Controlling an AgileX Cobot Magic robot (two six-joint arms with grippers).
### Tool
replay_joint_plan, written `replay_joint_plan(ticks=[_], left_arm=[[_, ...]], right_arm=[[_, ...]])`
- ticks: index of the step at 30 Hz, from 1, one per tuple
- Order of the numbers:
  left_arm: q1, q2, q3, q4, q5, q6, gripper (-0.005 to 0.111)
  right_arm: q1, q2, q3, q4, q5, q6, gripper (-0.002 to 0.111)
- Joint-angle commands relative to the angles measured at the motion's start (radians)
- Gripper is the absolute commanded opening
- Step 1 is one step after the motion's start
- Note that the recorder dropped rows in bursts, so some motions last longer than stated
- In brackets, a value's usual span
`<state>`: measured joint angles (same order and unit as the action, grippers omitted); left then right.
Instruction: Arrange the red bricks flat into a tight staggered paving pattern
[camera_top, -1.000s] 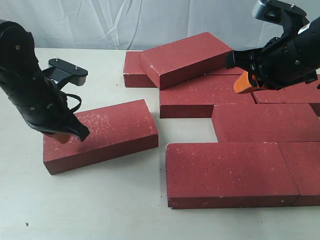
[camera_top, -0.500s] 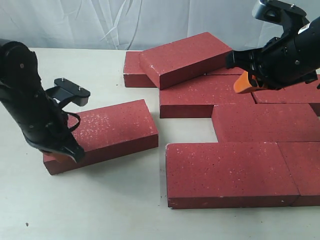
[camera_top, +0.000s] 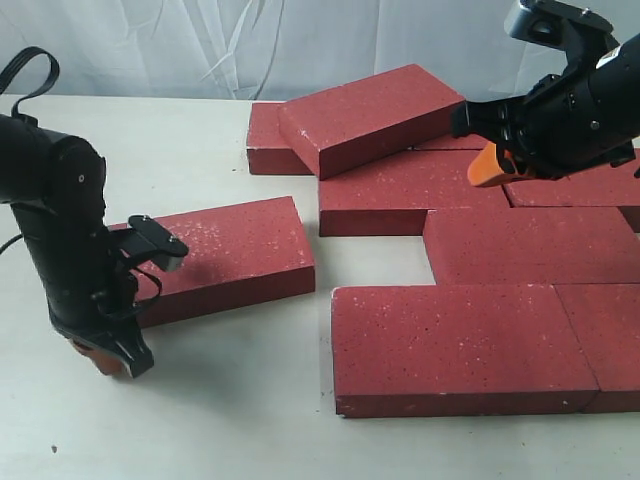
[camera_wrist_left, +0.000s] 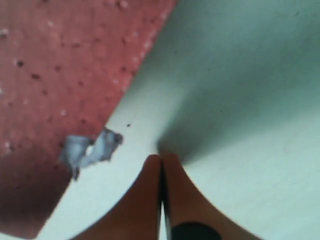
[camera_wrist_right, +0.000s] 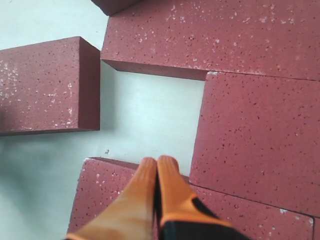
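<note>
Several red bricks lie on the pale table (camera_top: 250, 420). One loose brick (camera_top: 225, 255) sits apart at the left. A tilted brick (camera_top: 370, 115) rests on top of others at the back. Flat ones form rows at the right, among them a middle brick (camera_top: 410, 192) and a front brick (camera_top: 455, 345). My left gripper (camera_top: 105, 360) is shut, its tip down at the table by the loose brick's left end; the left wrist view shows the gripper (camera_wrist_left: 161, 159) beside the brick's (camera_wrist_left: 60, 90) chipped corner. My right gripper (camera_top: 487, 165) hovers shut over the back right bricks, holding nothing (camera_wrist_right: 157, 162).
A gap of bare table (camera_top: 375, 260) separates the loose brick from the laid rows. A white curtain (camera_top: 200, 45) hangs behind the table. In the right wrist view the loose brick (camera_wrist_right: 45, 85) lies across the gap from a laid brick (camera_wrist_right: 260, 140).
My left arm has come down off the top of the loose brick to the table at its left end. The right arm has not moved.
</note>
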<state>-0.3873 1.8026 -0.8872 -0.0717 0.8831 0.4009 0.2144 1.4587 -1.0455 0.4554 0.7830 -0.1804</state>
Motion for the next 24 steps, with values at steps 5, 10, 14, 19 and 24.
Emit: replay_joint_plan(ticks=[5,10,14,19,24], left_arm=[[-0.003,0.030,0.002,0.109,-0.027,-0.035,0.000],[-0.003,0.030,0.002,0.235,-0.035,-0.168,0.000],[-0.003,0.030,0.002,0.309,-0.043,-0.243,0.000],[-0.003,0.030,0.002,0.315,-0.069,-0.246,0.000],[-0.003,0.030,0.002,0.369,-0.072,-0.298,0.000]], right_arm=[[-0.002,0.000,-0.004,-0.001,-0.003,-0.008,-0.001],[-0.002,0.000,-0.004,-0.001,-0.003,-0.008,-0.001],[-0.002,0.000,-0.004,-0.001,-0.003,-0.008,-0.001],[-0.002,0.000,-0.004,-0.001,-0.003,-0.008,-0.001],[-0.002,0.000,-0.004,-0.001,-0.003,-0.008,-0.001]])
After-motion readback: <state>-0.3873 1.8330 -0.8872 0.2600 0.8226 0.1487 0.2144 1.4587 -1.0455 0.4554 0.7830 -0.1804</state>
